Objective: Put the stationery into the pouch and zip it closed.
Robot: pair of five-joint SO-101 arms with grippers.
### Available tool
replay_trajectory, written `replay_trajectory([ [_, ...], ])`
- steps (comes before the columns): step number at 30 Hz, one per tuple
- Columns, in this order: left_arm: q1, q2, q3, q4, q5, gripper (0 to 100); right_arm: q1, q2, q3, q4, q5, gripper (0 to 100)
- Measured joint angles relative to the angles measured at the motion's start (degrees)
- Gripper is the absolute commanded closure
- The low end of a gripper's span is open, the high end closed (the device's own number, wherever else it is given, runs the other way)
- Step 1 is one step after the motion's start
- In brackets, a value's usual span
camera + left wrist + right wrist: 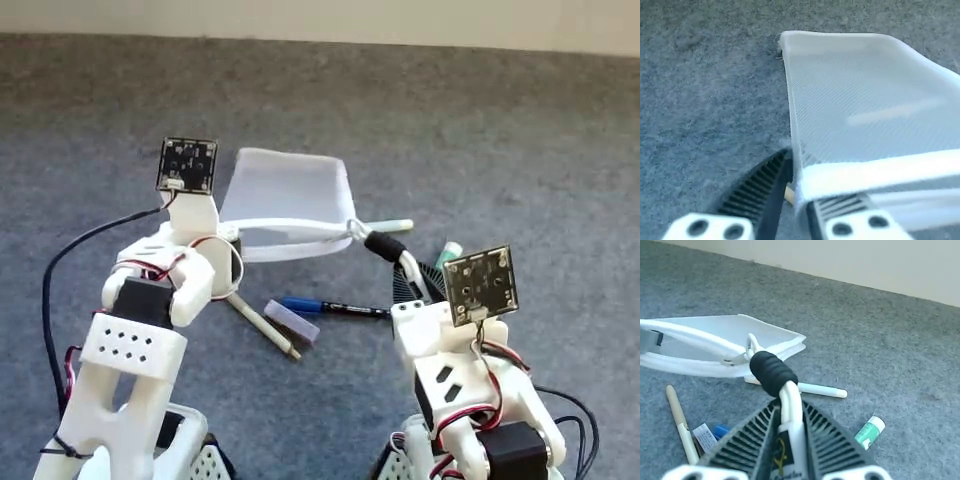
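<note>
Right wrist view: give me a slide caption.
Right gripper, jaws shut on the black-gripped strap at the zipper end of the white pouch.

In the high view we look steeply down on the grey carpet (500,120) from behind both arms. The left wrist view sits very near the white pouch (865,100), facing its mesh side over the left end effector (799,177), which pinches its edge. The right wrist view looks forward at a shallower angle, over the right end effector (790,407) and the black-gripped pouch strap (772,372) it clamps, to the far wall (865,265). All three share the pouch; the high and right wrist views also share the white pen (820,389).
</note>
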Motion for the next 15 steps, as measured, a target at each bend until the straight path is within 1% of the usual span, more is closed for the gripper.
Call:
replay_trajectory([
  [7,0.1,0.0,0.0,0.3,-1.3,99,0.0,0.1,0.0,0.0,0.0,99.2],
  [10,0.1,0.0,-2.1,3.9,-1.5,99,0.0,0.1,0.0,0.0,0.0,99.0],
  [12,0.1,0.0,-3.9,6.2,-1.3,99,0.0,0.1,0.0,0.0,0.0,95.7],
  [15,-0.4,0.0,-5.3,8.1,-1.4,99,0.0,0.1,0.0,0.0,-0.2,84.8],
])
